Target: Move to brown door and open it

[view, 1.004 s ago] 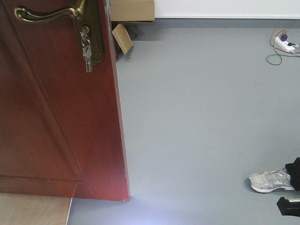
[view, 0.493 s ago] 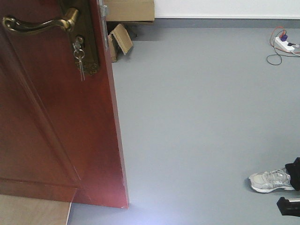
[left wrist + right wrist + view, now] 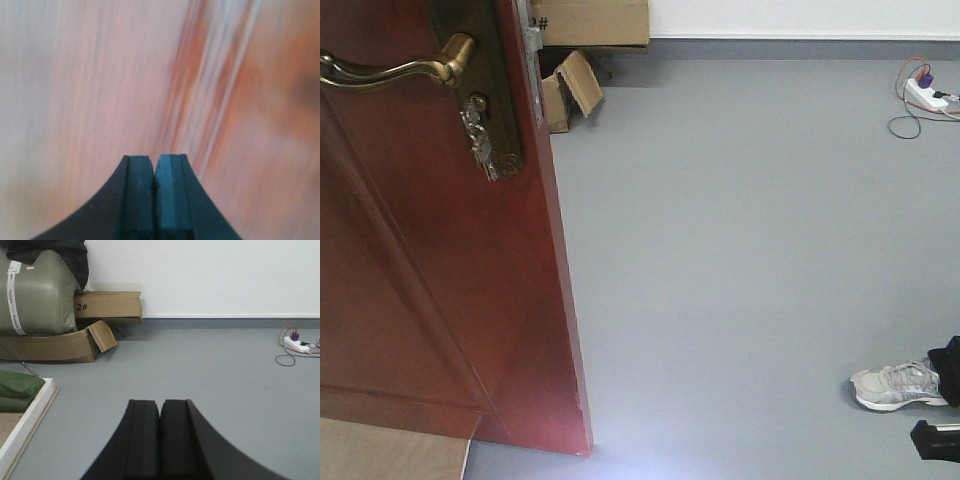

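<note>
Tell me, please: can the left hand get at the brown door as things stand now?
Probably yes. The left hand, closed and empty, faces reddish wood filling its whole view, likely the brown door, with nothing between them. Whether it touches is unclear.

Front view looks down and forward from high up, brown door [image 3: 430, 260] filling its left side, grey floor [image 3: 740, 260] to the right. Left wrist view faces the door surface [image 3: 100, 75] point-blank, blurred, over the closed left gripper [image 3: 154, 172]. Right wrist view sits low, facing along the floor past the door toward the far wall, over the closed right gripper [image 3: 160, 412]. Front and right wrist views share the cardboard boxes [image 3: 582, 40] and power strip [image 3: 296, 344].
</note>
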### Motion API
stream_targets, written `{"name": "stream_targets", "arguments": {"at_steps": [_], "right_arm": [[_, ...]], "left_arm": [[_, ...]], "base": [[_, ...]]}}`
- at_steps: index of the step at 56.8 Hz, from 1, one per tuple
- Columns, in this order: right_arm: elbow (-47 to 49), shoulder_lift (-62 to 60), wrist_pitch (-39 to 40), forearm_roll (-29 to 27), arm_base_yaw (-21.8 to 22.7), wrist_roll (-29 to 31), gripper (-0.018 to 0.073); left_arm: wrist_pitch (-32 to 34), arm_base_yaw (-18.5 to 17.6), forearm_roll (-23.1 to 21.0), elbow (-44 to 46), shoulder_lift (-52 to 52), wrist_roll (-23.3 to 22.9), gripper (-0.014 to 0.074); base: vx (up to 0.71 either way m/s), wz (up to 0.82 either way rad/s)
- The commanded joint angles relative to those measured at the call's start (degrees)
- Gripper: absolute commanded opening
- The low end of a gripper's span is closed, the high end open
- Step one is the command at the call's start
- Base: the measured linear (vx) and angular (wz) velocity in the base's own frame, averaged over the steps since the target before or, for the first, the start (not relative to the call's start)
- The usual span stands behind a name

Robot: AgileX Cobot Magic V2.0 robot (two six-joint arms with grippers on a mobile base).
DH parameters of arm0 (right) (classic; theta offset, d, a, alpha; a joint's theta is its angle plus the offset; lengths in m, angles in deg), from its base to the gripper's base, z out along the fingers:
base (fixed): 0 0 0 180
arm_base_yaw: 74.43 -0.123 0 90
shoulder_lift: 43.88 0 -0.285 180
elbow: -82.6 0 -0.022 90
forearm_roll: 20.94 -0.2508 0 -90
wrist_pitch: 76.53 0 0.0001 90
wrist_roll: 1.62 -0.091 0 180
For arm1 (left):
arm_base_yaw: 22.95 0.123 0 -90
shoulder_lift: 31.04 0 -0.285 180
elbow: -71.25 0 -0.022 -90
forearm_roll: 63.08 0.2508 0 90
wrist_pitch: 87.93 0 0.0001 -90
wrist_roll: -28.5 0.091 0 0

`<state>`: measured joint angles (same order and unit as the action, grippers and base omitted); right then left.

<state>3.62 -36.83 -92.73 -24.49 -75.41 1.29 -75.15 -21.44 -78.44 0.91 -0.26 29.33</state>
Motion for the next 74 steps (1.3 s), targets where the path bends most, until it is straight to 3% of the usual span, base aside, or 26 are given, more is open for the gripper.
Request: {"name": "stream_targets", "arguments": {"at_steps": [1,11,13,23,42,48,55,59,66,74], "right_arm": [[-0.28,-0.36,4.67,0.00,0.08,0.37,0.0000],[-0.28,-0.36,4.67,0.00,0.08,0.37,0.0000],[-0.28,-0.36,4.67,0.00,0.08,0.37,0.0000],[-0.28,-0.36,4.67,-0.04,0.08,0.37,0.0000],[-0.28,-0.36,4.67,-0.04,0.08,0.37,0.0000],[-0.28,-0.36,4.67,-0.04,0.08,0.37,0.0000],[-0.28,-0.36,4.67,-0.04,0.08,0.37,0.0000],[-0.28,-0.36,4.67,-0.04,0.08,0.37,0.0000],[-0.28,-0.36,4.67,-0.04,0.08,0.37,0.0000],[-0.28,-0.36,4.67,-0.04,0.08,0.37,0.0000]], "left_arm": [[5.51,-1.35,0.33,-1.37,-5.68,1.46,-0.0006],[5.29,-4.04,0.33,-7.65,-17.19,2.97,-0.0006],[1.86,-4.23,0.33,-7.49,-19.22,3.25,-0.0006],[-8.08,-3.68,0.33,-7.41,-24.41,12.91,-0.0006],[-8.99,-3.68,0.18,-7.41,-23.46,11.17,-0.0006],[-9.40,-3.68,3.62,-7.41,-23.33,7.88,-0.0006],[-9.19,-3.68,16.23,-7.41,-23.33,-0.83,-0.0006],[-9.07,-3.68,21.01,-7.41,-23.33,-5.47,-0.0006],[-9.29,-3.68,21.55,-7.46,-23.33,-9.27,-0.0006],[-9.33,-3.68,21.55,-7.46,-23.33,-9.55,-0.0006]], "base": [[0.00,0.00],[0.00,0.00],[0.00,0.00],[0.00,0.00],[0.00,0.00],[0.00,0.00],[0.00,0.00],[0.00,0.00],[0.00,0.00],[0.00,0.00]]}}
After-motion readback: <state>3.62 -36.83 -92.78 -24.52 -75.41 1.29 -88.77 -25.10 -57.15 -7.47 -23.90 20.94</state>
